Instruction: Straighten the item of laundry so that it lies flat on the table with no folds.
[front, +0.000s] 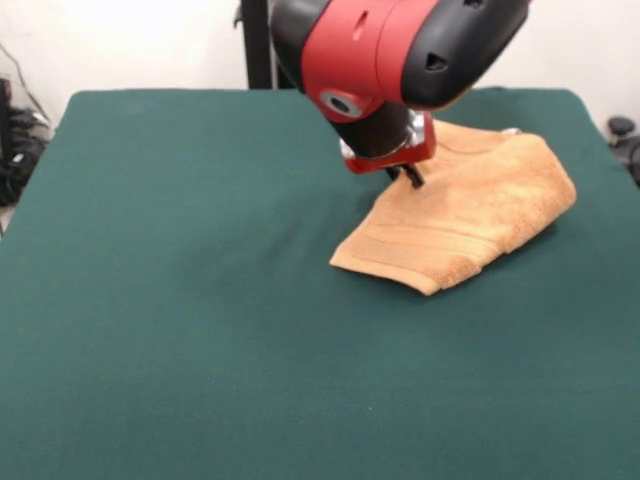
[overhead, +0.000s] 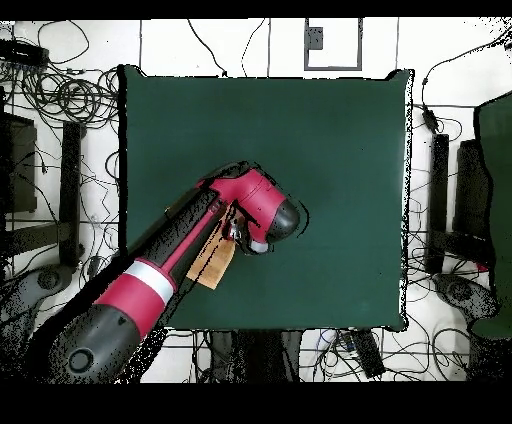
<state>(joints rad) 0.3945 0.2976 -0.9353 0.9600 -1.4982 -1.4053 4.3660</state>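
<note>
The orange-tan towel lies crumpled and folded over on the right far part of the dark green table. Its band stripe runs along the near left edge. My gripper comes down from the red and black arm and touches the towel's far left edge. In the overhead view the arm covers most of the towel, so only a strip shows beside it near the table's bottom left. The gripper sits under the wrist there.
Cables, stands and gear lie on the floor around the table. A black post stands behind the table's far edge.
</note>
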